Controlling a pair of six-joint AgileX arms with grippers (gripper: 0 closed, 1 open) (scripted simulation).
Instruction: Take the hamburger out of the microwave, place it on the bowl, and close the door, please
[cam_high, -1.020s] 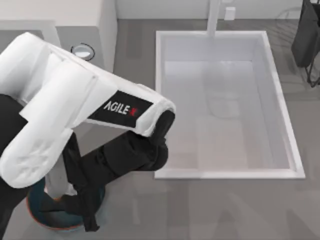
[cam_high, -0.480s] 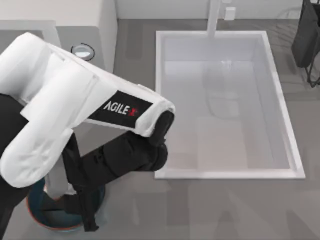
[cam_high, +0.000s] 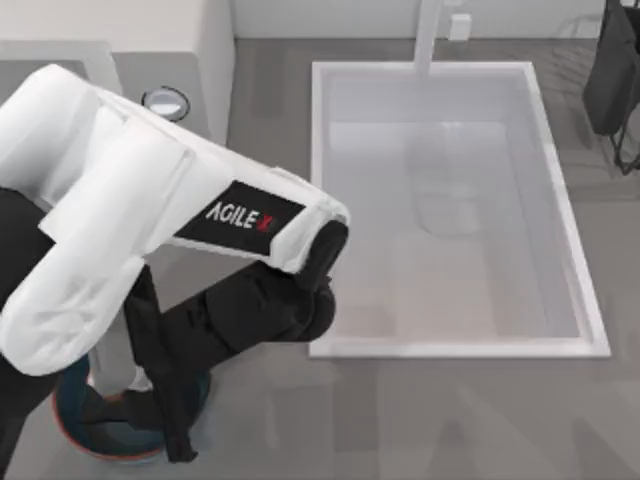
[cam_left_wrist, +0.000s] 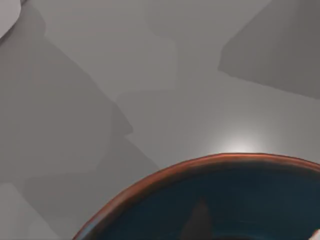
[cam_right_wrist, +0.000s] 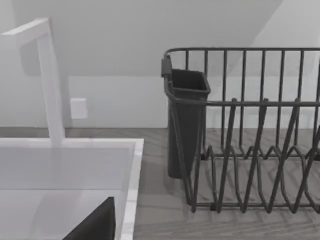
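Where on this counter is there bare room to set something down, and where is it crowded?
Free: the grey counter strip in front of the sink, and the narrow strip between the sink and the microwave. Crowded: the near left corner, where the left arm hangs over the bowl.

This looks like a kitchen: a white sink (cam_high: 455, 210) with a faucet (cam_right_wrist: 50, 85) at 12 o'clock, a dark dish rack (cam_right_wrist: 250, 135) beside it, probably a microwave (cam_high: 150, 50) at 10 o'clock
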